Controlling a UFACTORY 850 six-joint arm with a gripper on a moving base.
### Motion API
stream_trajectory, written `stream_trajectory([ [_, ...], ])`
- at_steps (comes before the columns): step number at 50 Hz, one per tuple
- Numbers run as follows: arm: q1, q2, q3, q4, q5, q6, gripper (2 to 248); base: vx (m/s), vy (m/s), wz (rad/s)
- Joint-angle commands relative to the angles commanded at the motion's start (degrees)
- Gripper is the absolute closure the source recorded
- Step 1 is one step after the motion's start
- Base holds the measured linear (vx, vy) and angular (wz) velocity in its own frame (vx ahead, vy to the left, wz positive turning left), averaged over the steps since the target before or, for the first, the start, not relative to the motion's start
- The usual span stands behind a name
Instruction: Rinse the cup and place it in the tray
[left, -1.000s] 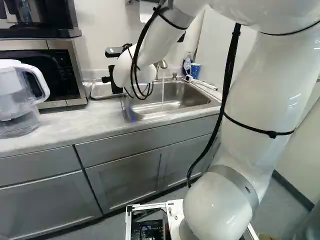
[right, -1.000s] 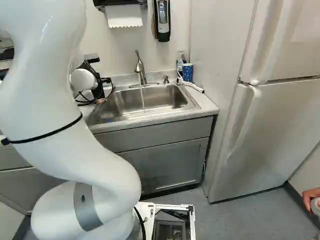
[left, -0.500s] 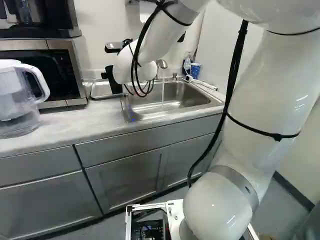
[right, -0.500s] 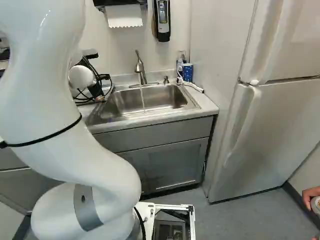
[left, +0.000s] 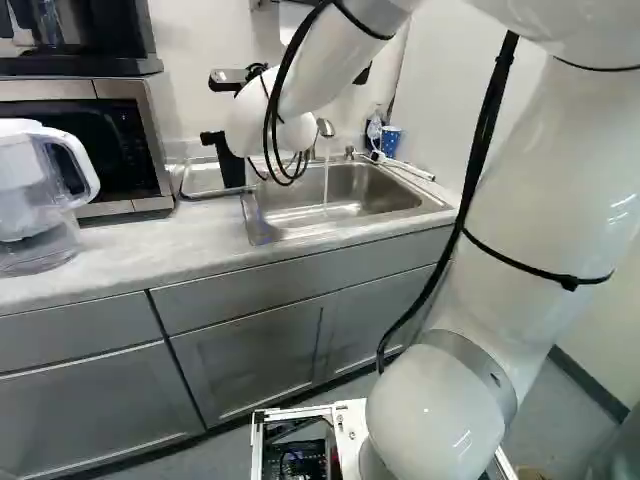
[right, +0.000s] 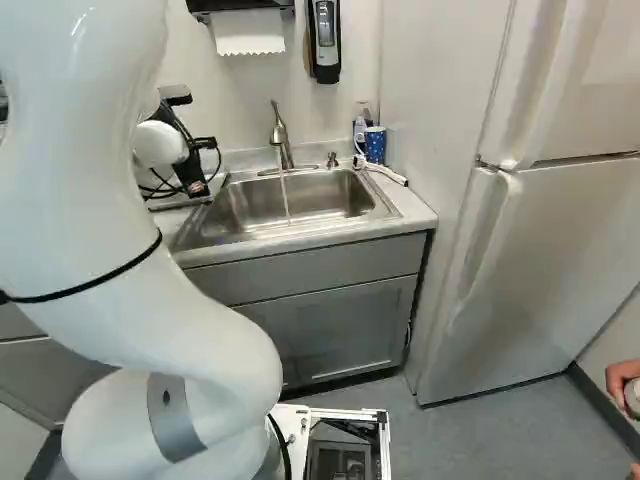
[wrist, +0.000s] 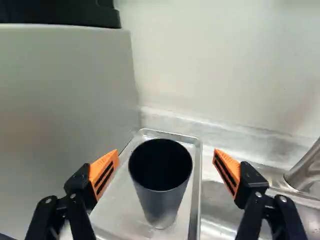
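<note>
Arm and wrist: since the earlier frames the large white arm (left: 540, 170) has leaned farther right in the left base view, while its wrist has shifted a little left and up in the right base view; the base has stayed put.
Gripper: the black two-finger gripper with orange pads (left: 230, 165) is open, its fingers spread wide and touching nothing.
Cup: the dark grey, tapering round cup (wrist: 162, 205) stands upright in the tray, mouth up, ahead of the gripper and in line with the gap between its fingers.
Tray: the shallow silver metal tray (wrist: 120, 210) sits on the pale counter (left: 150, 245), between the silver-and-black microwave (left: 145, 120) and the sink.
Sink: a thin stream of water (right: 285, 195) falls from the curved metal faucet (right: 280, 130) into the rectangular steel sink (right: 240, 210).
Sink's far corner: a blue cup with white spots (right: 375, 145) stands next to a clear bottle (right: 360, 128).
Pitcher: the clear plastic pitcher with a white handle (left: 40, 200) stands in front of the microwave.
</note>
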Motion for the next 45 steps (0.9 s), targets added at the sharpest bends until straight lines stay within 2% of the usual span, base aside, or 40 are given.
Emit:
stream_trajectory([
  [31, 0.0, 2.2, -1.5, 0.0, 0.0, 0.0, 3, 0.000, 0.000, 0.000],
  [45, -1.4, 5.2, -0.3, 0.0, 0.0, 0.0, 3, 0.000, 0.000, 0.000],
])
